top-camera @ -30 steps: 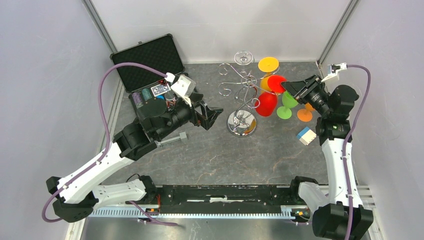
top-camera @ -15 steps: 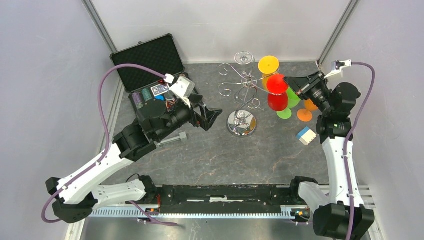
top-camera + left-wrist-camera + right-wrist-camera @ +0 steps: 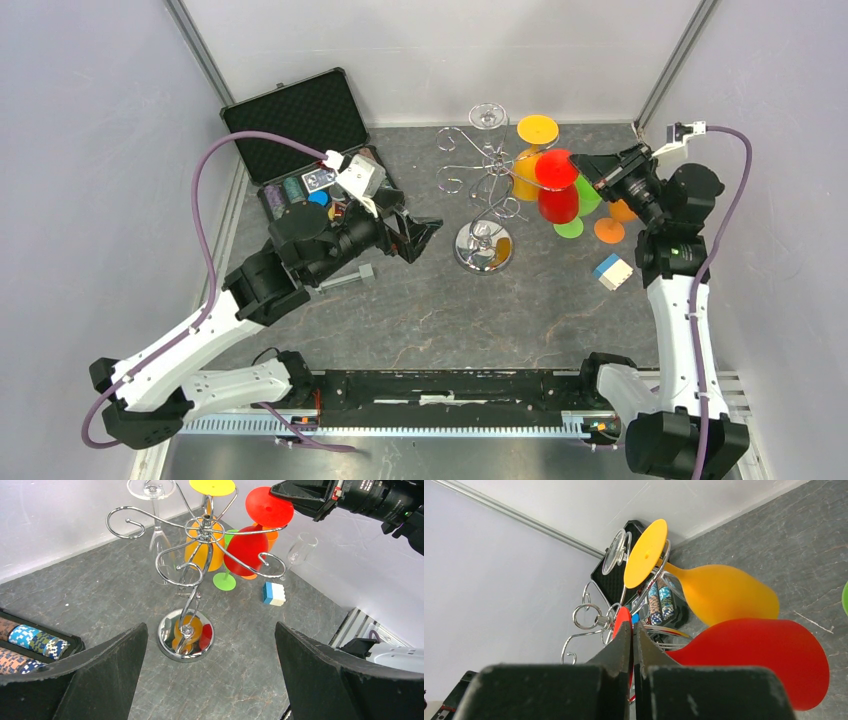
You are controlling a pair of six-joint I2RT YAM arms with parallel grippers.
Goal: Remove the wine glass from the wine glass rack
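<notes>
R gripper (image 3: 281, 494) clamps red wine glass (image 3: 246, 550) by its foot, bowl hanging below it, stem at 1 wine glass rack (image 3: 186, 639) hook, prob. to slide out. L gripper (image 3: 425, 238) wide, empty, rack ahead.

Legible text: none | Pale print on right wrist camera barrel (image 3: 380, 500), up and right of wine glass rack (image 3: 185, 636): too small to read

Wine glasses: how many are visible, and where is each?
6: clear glass and yellow glass hang on the rack; red glass at the rack, foot in the right gripper; green glass, orange glass, second clear glass on the table beyond. Others may be hidden.
</notes>
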